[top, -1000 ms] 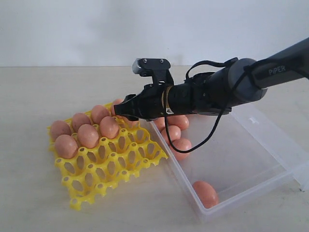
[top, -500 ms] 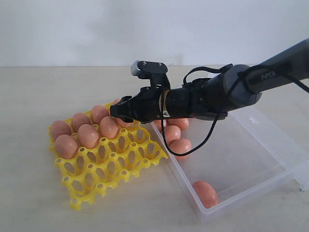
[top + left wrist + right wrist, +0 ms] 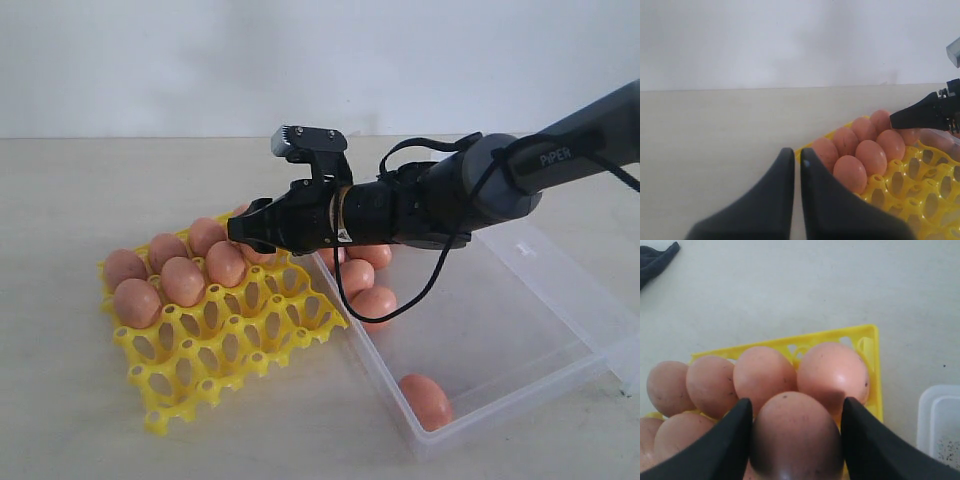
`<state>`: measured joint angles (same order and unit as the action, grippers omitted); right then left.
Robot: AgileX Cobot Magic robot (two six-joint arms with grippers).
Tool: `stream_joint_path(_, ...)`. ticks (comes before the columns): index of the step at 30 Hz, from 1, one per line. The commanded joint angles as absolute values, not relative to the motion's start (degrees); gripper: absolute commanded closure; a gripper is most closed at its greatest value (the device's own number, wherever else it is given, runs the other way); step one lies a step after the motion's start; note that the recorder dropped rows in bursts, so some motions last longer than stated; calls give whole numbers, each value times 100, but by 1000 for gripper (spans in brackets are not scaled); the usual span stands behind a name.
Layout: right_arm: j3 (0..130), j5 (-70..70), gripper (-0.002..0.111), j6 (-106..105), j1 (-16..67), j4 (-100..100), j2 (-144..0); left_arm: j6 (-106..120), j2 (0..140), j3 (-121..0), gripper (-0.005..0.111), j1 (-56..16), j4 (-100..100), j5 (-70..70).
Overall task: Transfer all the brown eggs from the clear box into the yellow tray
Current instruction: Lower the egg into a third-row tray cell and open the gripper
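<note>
My right gripper (image 3: 796, 402) is shut on a brown egg (image 3: 795, 440), one black finger on each side of it. It hovers over the far corner of the yellow tray (image 3: 215, 365), at the right end of the second row of brown eggs (image 3: 183, 280). Several more brown eggs (image 3: 375, 302) lie in the clear box (image 3: 500, 300), most of them at its far left end and one (image 3: 427, 400) near its front wall. In the exterior view the right gripper (image 3: 240, 228) reaches left across the box's edge. My left gripper (image 3: 794, 152) is shut on nothing, raised beside the tray's left side (image 3: 920, 185).
The tray's front rows of cups (image 3: 190, 385) hold nothing. The box stands directly to the right of the tray, its near wall (image 3: 380, 375) touching the tray's corner. Pale tabletop (image 3: 70, 400) surrounds both, and a white wall stands behind.
Over the last second my right gripper moved very slightly left with the egg, staying over the tray's far corner. Since half a second ago it has stayed still.
</note>
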<state>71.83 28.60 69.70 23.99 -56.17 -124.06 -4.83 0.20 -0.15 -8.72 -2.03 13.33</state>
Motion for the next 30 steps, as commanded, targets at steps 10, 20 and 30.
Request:
stream_joint_path(10, 7157, 2750, 48, 6838, 2406, -5620, -12476, -493, 0, 0, 103, -860, -197, 1293)
stream_joint_path(20, 7157, 2760, 31, 6645, 2406, -5620, -12453, -493, 0, 0, 103, -860, -197, 1293)
stream_joint_path(30, 7157, 2865, 31, 7321, 2393, -6296, -11722, -493, 0, 0, 103, -860, -197, 1293)
